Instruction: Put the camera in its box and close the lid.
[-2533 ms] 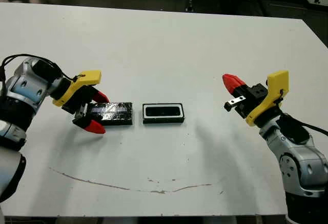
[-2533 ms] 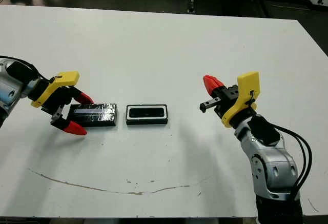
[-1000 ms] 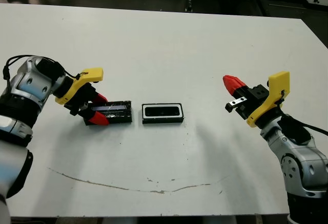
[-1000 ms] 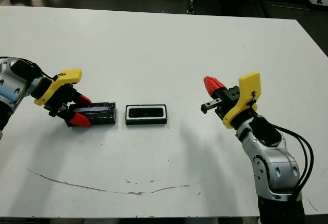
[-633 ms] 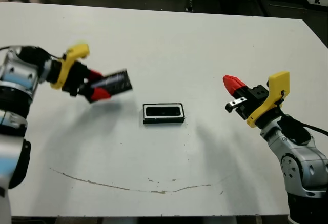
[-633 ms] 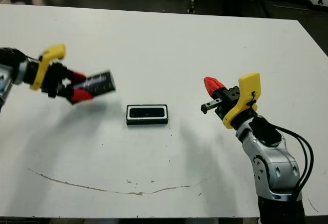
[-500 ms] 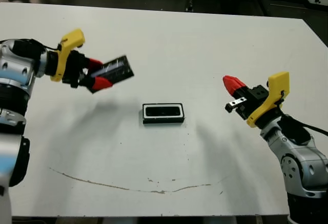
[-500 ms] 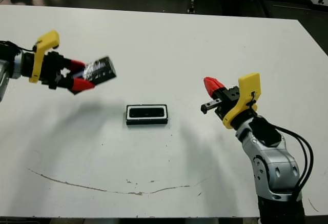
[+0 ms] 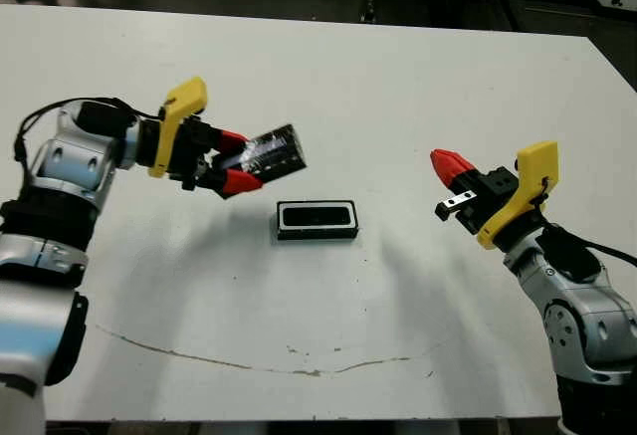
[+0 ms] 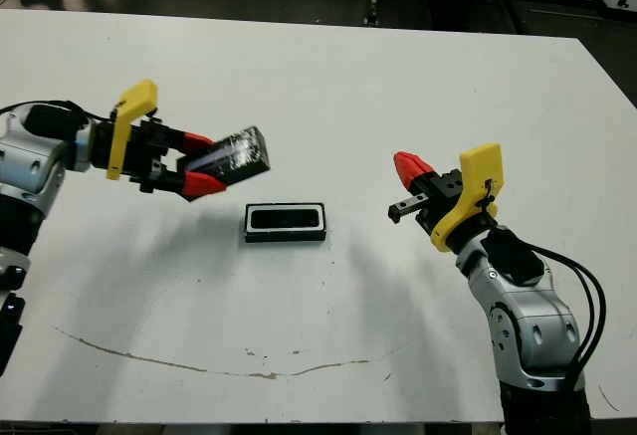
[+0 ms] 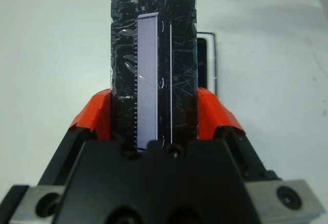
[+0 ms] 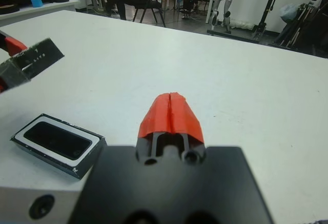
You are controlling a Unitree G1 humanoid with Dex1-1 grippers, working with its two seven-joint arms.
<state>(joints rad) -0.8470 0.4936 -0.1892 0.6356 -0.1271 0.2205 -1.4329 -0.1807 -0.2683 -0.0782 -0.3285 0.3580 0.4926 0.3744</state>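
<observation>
The lid is held in the air, above the table and just to the far left of the box. It is clamped across its width between the red fingers of the left gripper, which grips one short end only; most of the slab juts free beyond the fingertips. Its long axis runs left to right, the free end pointing right and a little far, raised slightly so that the slab is tilted rather than level. In the left wrist view one corner of the box is seen past the lid's edge (so the lid is not yet over it).

The box lies flat near the table's middle, long axis left to right, its white lining showing around a dark fill; this is judged to be the camera already seated, though that cannot be told for certain.

Several risks are judged. With the hold at one end, the glossy slab could pivot or slip when pressed down. If the tilt is not taken out, one edge would meet the rim first, and the light box could be pushed along the table or the lid left skewed.

The right gripper hangs well to the right, its fingers closed together on nothing.
</observation>
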